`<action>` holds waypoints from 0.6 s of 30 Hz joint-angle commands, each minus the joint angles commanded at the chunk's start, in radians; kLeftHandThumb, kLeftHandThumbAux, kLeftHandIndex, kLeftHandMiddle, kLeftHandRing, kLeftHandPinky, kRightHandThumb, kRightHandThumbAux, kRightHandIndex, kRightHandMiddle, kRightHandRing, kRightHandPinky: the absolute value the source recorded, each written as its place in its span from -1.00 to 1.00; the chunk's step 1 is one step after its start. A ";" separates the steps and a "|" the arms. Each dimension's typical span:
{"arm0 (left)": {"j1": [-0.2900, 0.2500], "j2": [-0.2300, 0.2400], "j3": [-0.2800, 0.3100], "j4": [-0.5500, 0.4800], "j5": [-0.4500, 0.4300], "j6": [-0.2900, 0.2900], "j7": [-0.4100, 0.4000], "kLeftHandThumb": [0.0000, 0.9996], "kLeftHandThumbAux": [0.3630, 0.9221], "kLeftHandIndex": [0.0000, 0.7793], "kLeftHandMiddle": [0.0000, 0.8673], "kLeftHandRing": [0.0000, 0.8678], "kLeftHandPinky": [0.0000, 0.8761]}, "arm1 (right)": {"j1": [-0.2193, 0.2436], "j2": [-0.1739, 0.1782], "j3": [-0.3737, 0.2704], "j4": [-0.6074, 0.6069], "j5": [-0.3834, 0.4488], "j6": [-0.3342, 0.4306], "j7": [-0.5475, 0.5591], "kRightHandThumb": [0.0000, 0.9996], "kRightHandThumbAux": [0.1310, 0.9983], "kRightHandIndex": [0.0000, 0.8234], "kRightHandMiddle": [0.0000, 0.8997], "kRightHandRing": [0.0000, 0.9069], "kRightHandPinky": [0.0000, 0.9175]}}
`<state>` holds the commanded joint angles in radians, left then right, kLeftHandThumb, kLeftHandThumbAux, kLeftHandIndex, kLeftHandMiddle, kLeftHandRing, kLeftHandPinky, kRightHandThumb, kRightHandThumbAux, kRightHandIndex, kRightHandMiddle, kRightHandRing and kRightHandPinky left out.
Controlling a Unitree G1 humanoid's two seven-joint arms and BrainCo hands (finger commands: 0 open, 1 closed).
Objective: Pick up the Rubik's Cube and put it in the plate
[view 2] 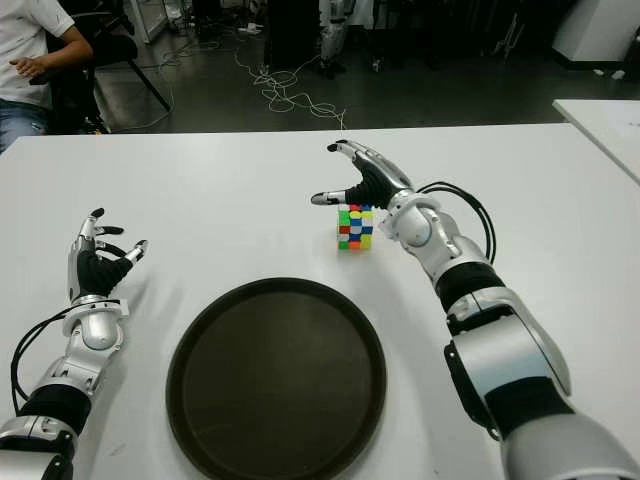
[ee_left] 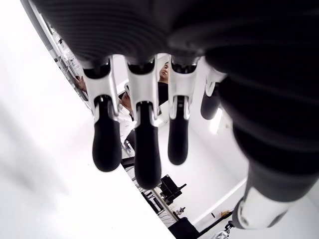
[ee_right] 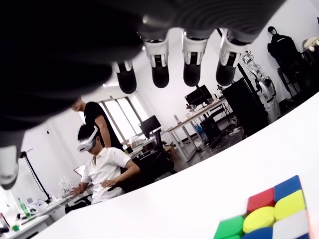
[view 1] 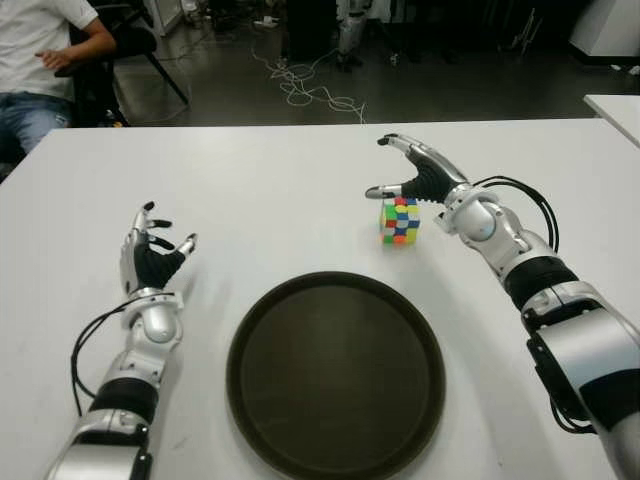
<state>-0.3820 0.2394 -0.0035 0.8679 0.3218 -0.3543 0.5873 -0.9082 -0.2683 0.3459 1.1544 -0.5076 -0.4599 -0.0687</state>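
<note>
Closest to the camera lay the plate [view 1: 335, 375], a round dark brown dish on the white counter [view 1: 260, 190], with nothing in it. At about one o'clock from the plate, a little beyond its far rim, the Rubik's Cube [view 1: 399, 221] stood on the counter, showing green, yellow, red, blue and orange squares.

Just above and behind the cube hung the right hand [view 1: 415, 170], its fingers spread and reaching toward eleven o'clock, the thumb pointing out over the cube's top at nine o'clock. It gripped nothing; whether the thumb brushed the cube could not be told, and the right wrist view showed the cube's top corner [ee_right: 269, 211] lying below the extended fingertips [ee_right: 159, 77].

At nine o'clock from the plate the left hand [view 1: 150, 252] was raised palm inward, fingers loosely apart and lightly bent, holding nothing.

Beyond the counter's far edge, at about eleven o'clock, a person [view 1: 40, 60] in a white shirt sat on a chair.
</note>
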 joint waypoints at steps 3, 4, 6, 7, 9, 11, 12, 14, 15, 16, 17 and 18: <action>0.000 -0.002 0.002 -0.001 -0.002 0.001 0.000 -1.00 0.35 -1.00 0.01 0.47 0.44 | -0.001 0.000 0.002 0.003 -0.003 0.002 -0.003 -1.00 -0.31 -1.00 -1.00 -1.00 -1.00; 0.000 -0.002 0.003 0.000 -0.004 0.001 -0.001 -1.00 0.35 -1.00 -0.02 0.44 0.40 | -0.001 -0.001 0.003 0.003 -0.003 0.001 -0.004 -1.00 -0.31 -1.00 -1.00 -1.00 -1.00; 0.000 -0.002 0.004 0.001 -0.006 0.001 -0.002 -1.00 0.36 -1.00 -0.10 0.40 0.40 | 0.000 -0.001 0.005 0.003 -0.004 0.001 -0.004 -1.00 -0.32 -1.00 -1.00 -1.00 -1.00; 0.000 -0.001 0.005 0.002 -0.007 0.001 -0.003 -1.00 0.33 -1.00 -0.20 0.27 0.27 | -0.001 -0.003 0.007 0.003 -0.006 0.001 -0.003 -1.00 -0.33 -1.00 -1.00 -1.00 -1.00; 0.000 -0.001 0.005 0.003 -0.007 0.002 -0.004 -1.00 0.29 -1.00 -0.32 0.11 0.14 | -0.001 -0.004 0.009 0.003 -0.008 0.001 -0.002 -1.00 -0.35 -1.00 -1.00 -1.00 -1.00; 0.000 0.000 0.004 0.005 -0.006 0.001 -0.004 -1.00 0.25 -1.00 -0.40 0.00 0.06 | -0.003 -0.007 0.016 0.003 -0.014 0.003 -0.001 -1.00 -0.35 -1.00 -1.00 -1.00 -1.00; 0.000 0.000 0.003 0.005 -0.005 0.001 -0.004 -1.00 0.25 -1.00 -0.41 -0.01 0.06 | -0.003 -0.009 0.019 0.003 -0.017 0.004 -0.001 -1.00 -0.35 -1.00 -1.00 -1.00 -1.00; -0.001 0.001 0.002 0.007 -0.002 0.002 -0.002 -1.00 0.25 -1.00 -0.38 0.05 0.14 | -0.012 -0.016 0.043 0.006 -0.047 0.024 -0.006 -1.00 -0.30 -1.00 -1.00 -1.00 -1.00; -0.002 0.002 0.001 0.008 -0.001 0.002 -0.001 -1.00 0.26 -1.00 -0.36 0.08 0.16 | -0.015 -0.019 0.054 0.007 -0.062 0.033 -0.009 -1.00 -0.28 -1.00 -1.00 -1.00 -1.00; -0.002 0.002 0.001 0.009 -0.001 0.002 0.000 -1.00 0.28 -1.00 -0.28 0.20 0.27 | -0.018 -0.022 0.062 0.007 -0.071 0.039 -0.011 -1.00 -0.27 -1.00 -1.00 -1.00 -1.00; -0.002 0.001 0.001 0.009 0.000 0.002 0.001 -1.00 0.29 -1.00 -0.22 0.27 0.33 | -0.020 -0.024 0.072 0.005 -0.083 0.044 -0.015 -1.00 -0.26 -1.00 -1.00 -1.00 -1.00; -0.002 0.001 0.001 0.009 0.000 0.002 0.002 -1.00 0.30 -1.00 -0.18 0.32 0.37 | -0.021 -0.026 0.079 0.004 -0.092 0.049 -0.018 -1.00 -0.25 -1.00 -1.00 -1.00 -1.00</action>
<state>-0.3844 0.2405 -0.0023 0.8772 0.3216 -0.3523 0.5891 -0.9291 -0.2944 0.4245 1.1584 -0.5994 -0.4112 -0.0870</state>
